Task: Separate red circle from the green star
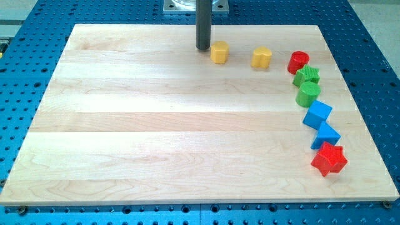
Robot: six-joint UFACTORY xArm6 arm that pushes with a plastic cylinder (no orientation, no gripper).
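The red circle (298, 61) lies near the board's top right. The green star (307, 76) lies just below and right of it, touching or almost touching it. My tip (202, 48) stands on the board near the top centre, right beside the left edge of a yellow block (219, 52), far to the left of the red circle.
A second yellow block (262, 57) lies between the first one and the red circle. Below the green star run a green cylinder (308, 94), two blue blocks (317, 115) (326, 135) and a red star (329, 159). The wooden board (156, 125) rests on a blue perforated table.
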